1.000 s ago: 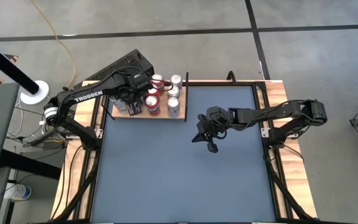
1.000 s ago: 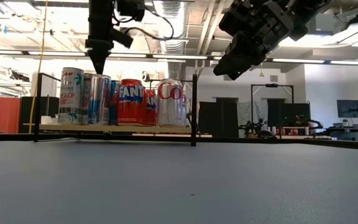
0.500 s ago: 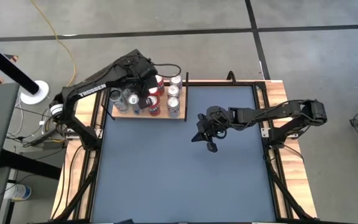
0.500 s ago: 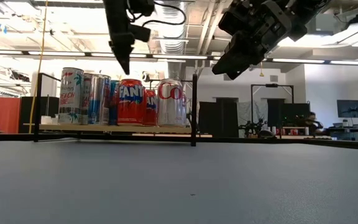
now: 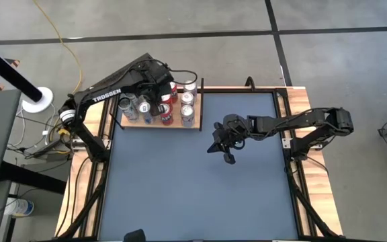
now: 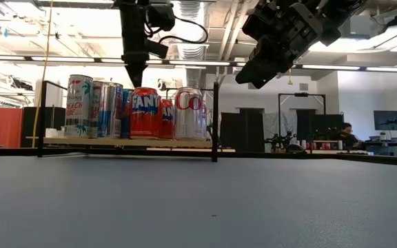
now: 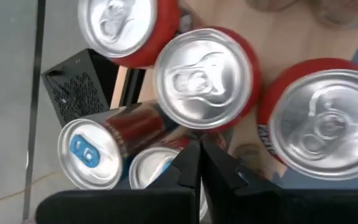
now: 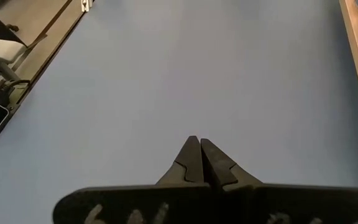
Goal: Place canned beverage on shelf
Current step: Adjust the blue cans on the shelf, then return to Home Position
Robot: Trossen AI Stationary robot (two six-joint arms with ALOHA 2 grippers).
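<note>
Left gripper (image 6: 136, 81): clenched with nothing between its fingers, pointing straight down just above the tops of the cans on the shelf.
Right gripper (image 5: 228, 158): clenched and holding nothing, hanging above the middle of the blue table (image 5: 193, 188), well apart from the shelf.
Shelf (image 6: 126, 142): wooden board with thin black posts at the table's far left corner.
Cans: standing upright in a cluster on the shelf, among them a red Fanta can (image 6: 145, 112), a silver Coca-Cola can (image 6: 189, 114), a white tall can (image 6: 78, 105) and a blue-and-silver slim can (image 6: 107, 110).
</note>
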